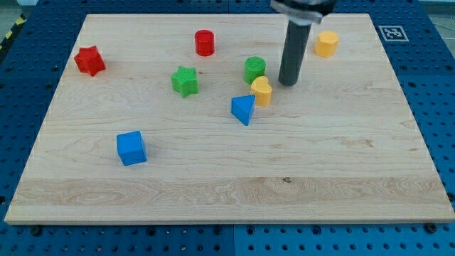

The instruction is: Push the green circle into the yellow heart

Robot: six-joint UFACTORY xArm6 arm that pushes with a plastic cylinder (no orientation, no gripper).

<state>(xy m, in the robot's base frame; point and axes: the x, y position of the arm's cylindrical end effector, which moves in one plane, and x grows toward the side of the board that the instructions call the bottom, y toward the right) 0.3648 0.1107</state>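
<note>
The green circle [254, 70] stands near the board's upper middle. The yellow heart [261, 90] sits just below and slightly right of it, touching or almost touching it. My tip [287, 82] is on the board just right of both, close to the heart's upper right side and apart from the green circle. The rod rises from it out of the view's top.
A blue triangle [243, 109] lies just lower left of the heart. A green star [185, 81], a red cylinder [205, 43], a red star [89, 60], a blue cube [131, 148] and a yellow hexagon [326, 43] lie on the wooden board [227, 192].
</note>
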